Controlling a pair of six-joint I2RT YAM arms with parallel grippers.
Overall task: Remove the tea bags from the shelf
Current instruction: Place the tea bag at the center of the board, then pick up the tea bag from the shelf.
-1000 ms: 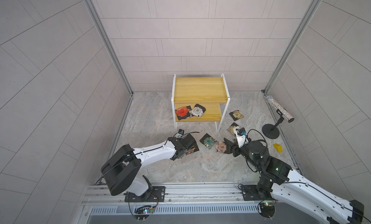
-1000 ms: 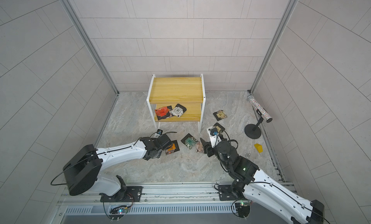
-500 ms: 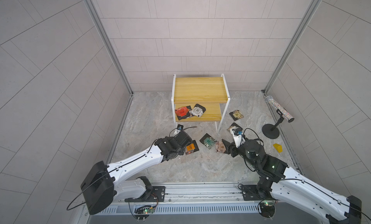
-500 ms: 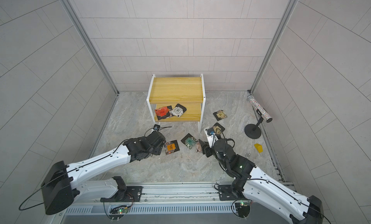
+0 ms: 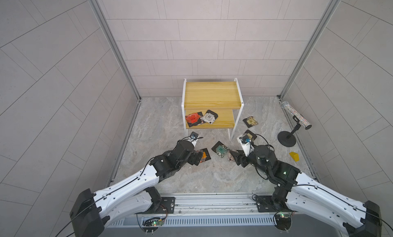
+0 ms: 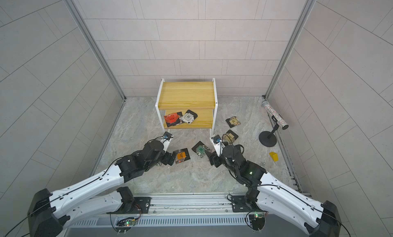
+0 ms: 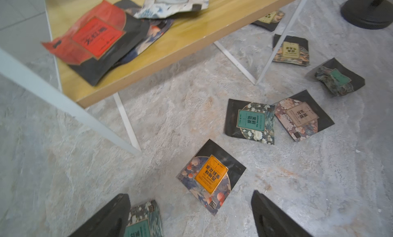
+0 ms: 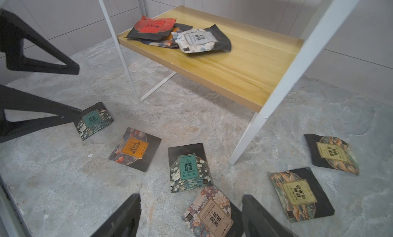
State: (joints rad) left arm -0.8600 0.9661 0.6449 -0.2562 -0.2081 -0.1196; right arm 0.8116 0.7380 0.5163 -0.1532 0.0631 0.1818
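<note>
The left gripper (image 7: 189, 195) has just been opened wide, nothing held; the right gripper (image 8: 190, 196) is open and empty too. A few tea bags (image 5: 192, 118) are left on the shelf (image 5: 212, 93).

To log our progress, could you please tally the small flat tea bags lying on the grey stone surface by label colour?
Teal-label black-edged sachets: 3
Tan-label sachets: 2
Orange-label sachet: 1
Pink floral sachet: 1
Total: 7
</note>
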